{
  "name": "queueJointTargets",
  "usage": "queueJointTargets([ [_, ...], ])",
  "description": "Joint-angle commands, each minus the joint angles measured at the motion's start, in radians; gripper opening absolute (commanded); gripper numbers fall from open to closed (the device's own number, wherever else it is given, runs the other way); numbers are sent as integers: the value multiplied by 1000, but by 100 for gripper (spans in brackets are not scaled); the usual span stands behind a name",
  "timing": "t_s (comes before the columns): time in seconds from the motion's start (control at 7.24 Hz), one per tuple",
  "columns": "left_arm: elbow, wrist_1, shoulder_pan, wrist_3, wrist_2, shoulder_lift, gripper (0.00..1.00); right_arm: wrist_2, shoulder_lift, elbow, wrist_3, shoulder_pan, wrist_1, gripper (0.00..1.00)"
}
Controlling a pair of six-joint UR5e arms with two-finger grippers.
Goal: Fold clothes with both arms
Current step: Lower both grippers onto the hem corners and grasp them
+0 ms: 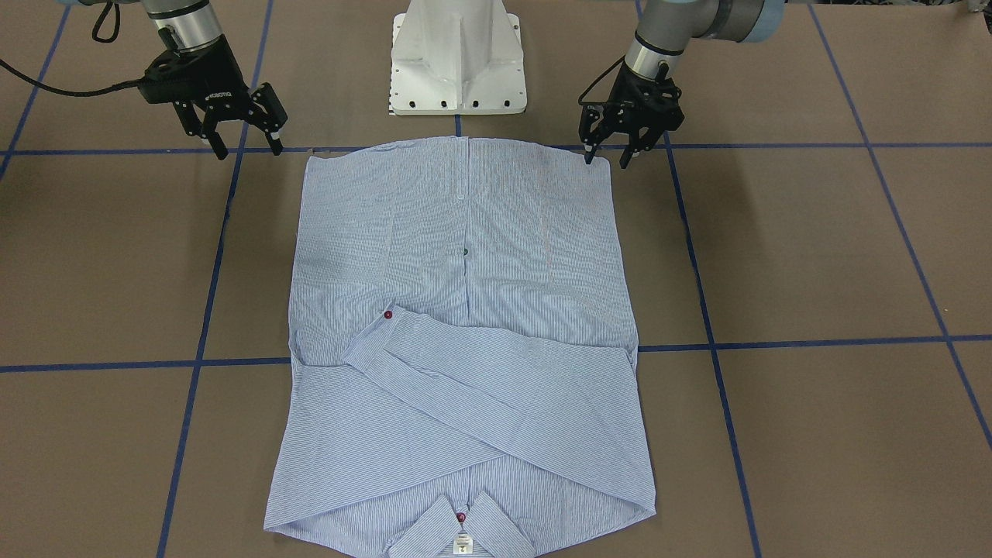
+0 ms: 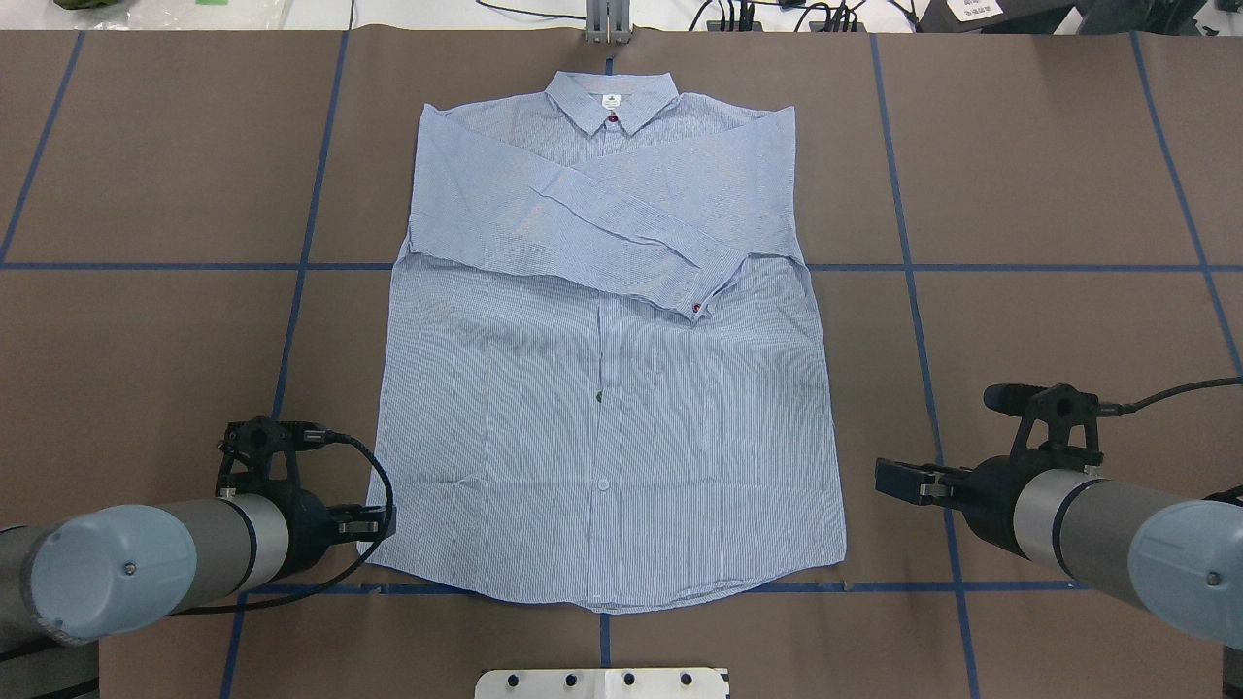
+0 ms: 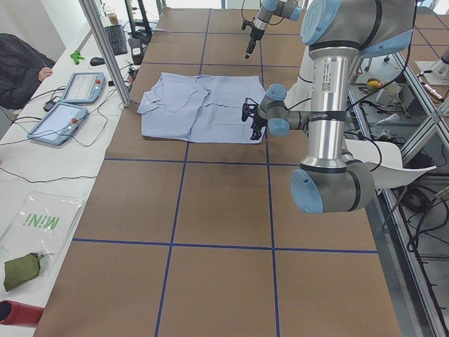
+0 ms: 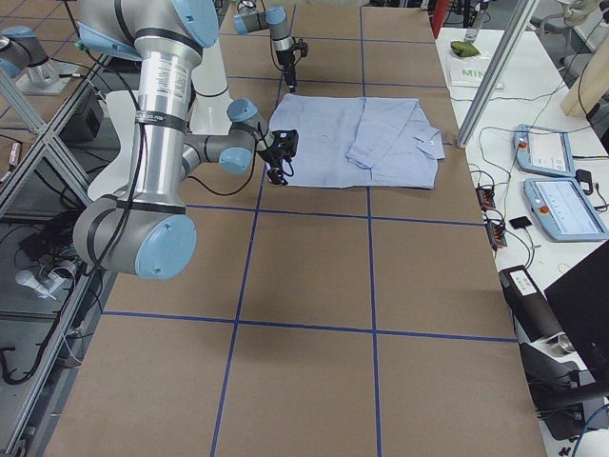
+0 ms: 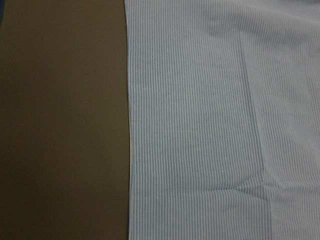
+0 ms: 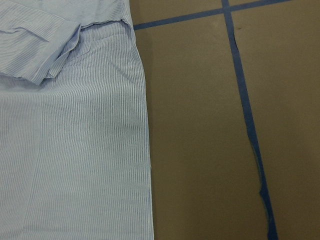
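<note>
The light blue striped shirt (image 1: 465,263) lies flat on the brown table, front up, collar (image 2: 610,102) at the far side from me, both sleeves folded across the chest. My left gripper (image 1: 607,160) is open and stands right at the shirt's near hem corner; in the overhead view it (image 2: 374,524) sits at that corner. My right gripper (image 1: 249,149) is open and empty, a short way outside the other hem corner, apart from the cloth (image 2: 893,478). The left wrist view shows the shirt's side edge (image 5: 131,150), the right wrist view the other edge (image 6: 145,140); no fingers show in either.
The white pedestal base (image 1: 457,62) stands just behind the hem. Blue tape lines (image 1: 697,279) grid the brown table. Tablets (image 3: 59,123) and an aluminium post (image 3: 105,49) stand beyond the collar end, with an operator's arm (image 3: 17,67) there.
</note>
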Motion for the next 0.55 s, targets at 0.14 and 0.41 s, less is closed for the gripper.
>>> queueJointTargets([
  [0.14, 25, 15, 21, -1, -1, 0, 51, -1, 0, 0, 0, -1, 0, 100],
  [0.41, 25, 33, 34, -1, -1, 0, 51, -1, 0, 0, 0, -4, 0, 100],
])
